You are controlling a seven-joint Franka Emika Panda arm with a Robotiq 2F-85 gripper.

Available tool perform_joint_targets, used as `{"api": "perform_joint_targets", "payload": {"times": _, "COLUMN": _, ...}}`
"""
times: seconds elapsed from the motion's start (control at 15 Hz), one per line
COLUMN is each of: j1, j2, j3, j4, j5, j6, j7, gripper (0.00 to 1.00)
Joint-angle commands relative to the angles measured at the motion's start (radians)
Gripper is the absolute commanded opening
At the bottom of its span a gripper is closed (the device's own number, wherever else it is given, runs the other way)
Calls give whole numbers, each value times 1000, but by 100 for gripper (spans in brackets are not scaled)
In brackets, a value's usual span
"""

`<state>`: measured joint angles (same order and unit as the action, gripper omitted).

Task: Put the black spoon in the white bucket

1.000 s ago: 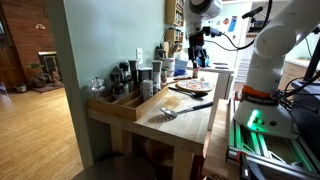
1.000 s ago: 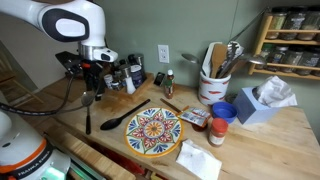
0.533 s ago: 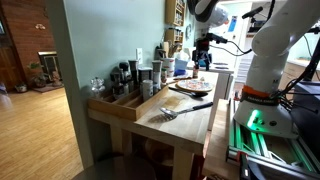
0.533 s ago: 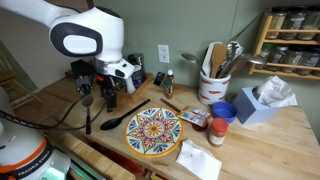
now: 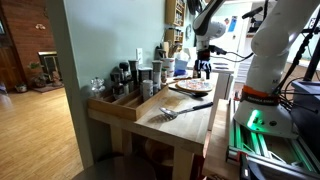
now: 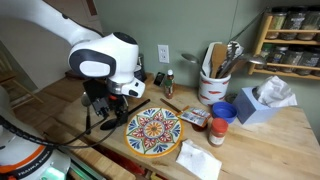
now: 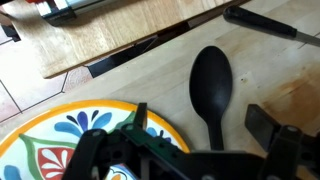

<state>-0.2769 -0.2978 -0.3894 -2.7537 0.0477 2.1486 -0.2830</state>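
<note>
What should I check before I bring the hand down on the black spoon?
1. Hand open: ok. Its fingers stand apart in the wrist view.
2. Black spoon lined up: ok. Its handle runs between the fingers.
3. Height above the spoon: still clear. No view shows contact.
4. Clearance from the plate: cannot tell. One finger appears over its rim, so watch that side.
5. White bucket ready: ok. It stands upright at the back of the table, though it already holds utensils.
</note>
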Motion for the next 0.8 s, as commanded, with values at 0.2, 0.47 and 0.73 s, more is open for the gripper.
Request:
{"api": "perform_joint_targets", "payload": {"times": 0.2, "j1": -1, "j2": 66, "j3": 3, "j4": 2, "j5": 48, "j6": 2, "j7": -20, "gripper": 100}}
{"api": "perform_joint_targets", "payload": {"times": 0.47, "j1": -16, "j2": 133, "j3": -25, "j4": -2, "j5": 133, "j6": 3, "j7": -47, "gripper": 100}}
{"api": "perform_joint_targets", "payload": {"times": 0.73, "j1": -37, "j2": 183, "j3": -50, "j4": -2, "j5": 247, "j6": 2, "j7": -100, "gripper": 100}}
